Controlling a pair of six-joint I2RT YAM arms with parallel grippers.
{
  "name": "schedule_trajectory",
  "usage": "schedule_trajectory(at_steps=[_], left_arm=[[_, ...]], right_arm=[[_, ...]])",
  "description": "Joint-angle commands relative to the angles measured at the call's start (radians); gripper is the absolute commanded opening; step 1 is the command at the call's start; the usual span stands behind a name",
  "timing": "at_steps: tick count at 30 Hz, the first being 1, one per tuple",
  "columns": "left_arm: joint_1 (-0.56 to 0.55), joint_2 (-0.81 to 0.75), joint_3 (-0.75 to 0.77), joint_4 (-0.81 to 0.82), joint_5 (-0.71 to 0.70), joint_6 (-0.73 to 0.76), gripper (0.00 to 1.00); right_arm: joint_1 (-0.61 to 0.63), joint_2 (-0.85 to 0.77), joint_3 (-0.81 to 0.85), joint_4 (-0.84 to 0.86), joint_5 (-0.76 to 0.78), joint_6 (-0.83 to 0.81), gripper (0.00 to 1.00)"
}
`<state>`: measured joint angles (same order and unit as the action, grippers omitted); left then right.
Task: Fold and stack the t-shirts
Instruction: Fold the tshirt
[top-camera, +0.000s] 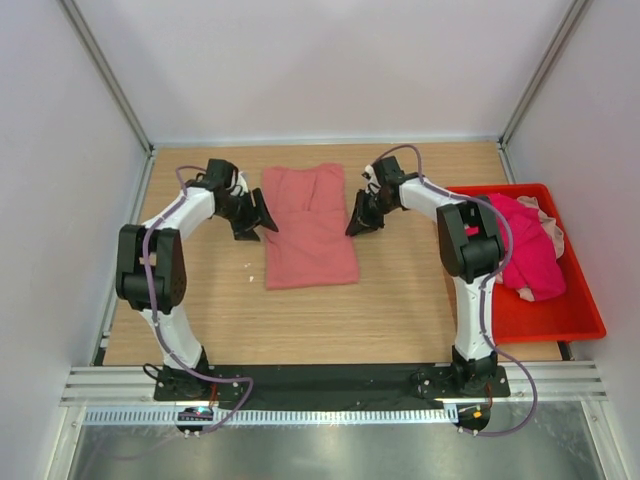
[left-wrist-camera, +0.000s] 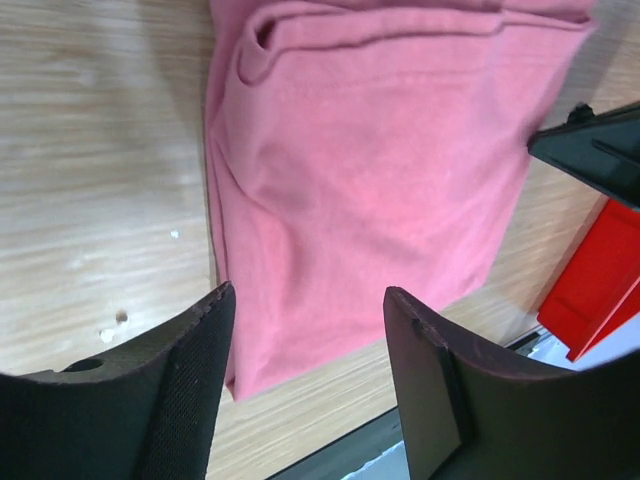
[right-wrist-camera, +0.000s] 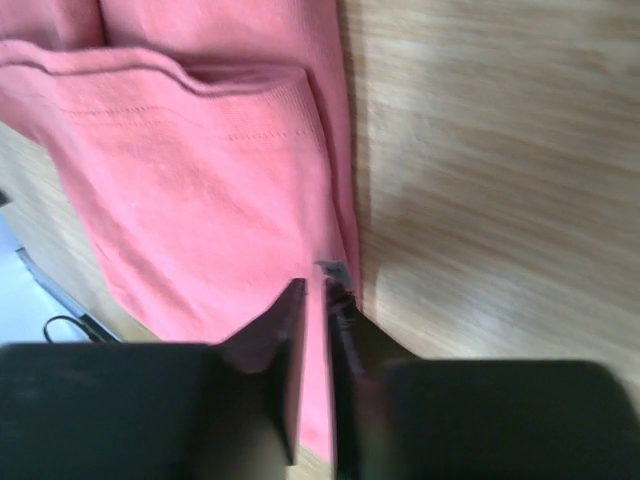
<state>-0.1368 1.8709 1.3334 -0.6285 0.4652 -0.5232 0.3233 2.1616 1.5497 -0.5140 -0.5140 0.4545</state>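
Observation:
A salmon-pink t-shirt (top-camera: 310, 225) lies folded into a long rectangle mid-table; it also shows in the left wrist view (left-wrist-camera: 370, 150) and in the right wrist view (right-wrist-camera: 200, 180). My left gripper (top-camera: 262, 218) is open and empty just off the shirt's left edge, its jaws wide apart above the cloth (left-wrist-camera: 305, 292). My right gripper (top-camera: 358, 220) is at the shirt's right edge, its jaws closed to a narrow slit over the hem (right-wrist-camera: 315, 275); no cloth shows pinched between them. A magenta t-shirt (top-camera: 525, 250) and a pale pink one (top-camera: 550, 225) lie bunched in the bin.
A red plastic bin (top-camera: 560, 320) stands at the right side of the wooden table, and its corner shows in the left wrist view (left-wrist-camera: 590, 290). White walls close the back and both sides. The arm bases sit at the near edge.

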Motion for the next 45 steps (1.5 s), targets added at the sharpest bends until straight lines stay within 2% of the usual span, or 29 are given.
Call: schedule_trajectory(at_steps=[1,3,4,7,10,14,19,22,26,31,36,45], left_arm=[[0.003,-0.093,-0.02,-0.046,-0.025,0.032,0.63],[0.002,-0.114,-0.048,-0.054,-0.013,0.035,0.66],[0.0,-0.139,-0.086,-0.057,-0.002,0.038,0.68],[-0.004,-0.18,-0.175,-0.057,0.013,0.035,0.73],[-0.017,-0.202,-0.249,-0.028,0.023,0.008,0.73],[-0.052,-0.196,-0.339,0.0,-0.003,-0.037,0.74],[-0.072,-0.167,-0.382,0.029,-0.026,-0.092,0.74],[-0.07,-0.147,-0.395,0.039,-0.056,-0.106,0.73],[-0.072,-0.13,-0.407,0.021,-0.068,-0.13,0.71],[-0.076,-0.157,-0.441,0.023,-0.076,-0.193,0.66],[-0.09,-0.179,-0.47,0.019,-0.105,-0.239,0.62],[-0.093,-0.148,-0.459,0.041,-0.148,-0.271,0.61]], right_arm=[[-0.001,-0.092,0.035,-0.095,0.057,-0.06,0.25],[-0.003,-0.129,0.027,-0.139,0.063,-0.08,0.34],[-0.001,-0.146,-0.005,-0.149,0.063,-0.086,0.44],[-0.003,-0.218,-0.112,-0.146,0.034,-0.082,0.57],[0.002,-0.284,-0.228,-0.123,0.011,-0.076,0.61],[0.011,-0.338,-0.364,-0.045,-0.037,-0.05,0.61],[0.029,-0.339,-0.494,0.08,-0.093,0.022,0.59],[0.037,-0.322,-0.507,0.124,-0.069,0.046,0.58],[0.042,-0.322,-0.507,0.095,-0.069,0.05,0.57],[0.043,-0.373,-0.545,0.068,0.008,0.078,0.57],[0.043,-0.37,-0.588,0.095,-0.009,0.122,0.57],[0.043,-0.352,-0.651,0.221,-0.017,0.239,0.55]])
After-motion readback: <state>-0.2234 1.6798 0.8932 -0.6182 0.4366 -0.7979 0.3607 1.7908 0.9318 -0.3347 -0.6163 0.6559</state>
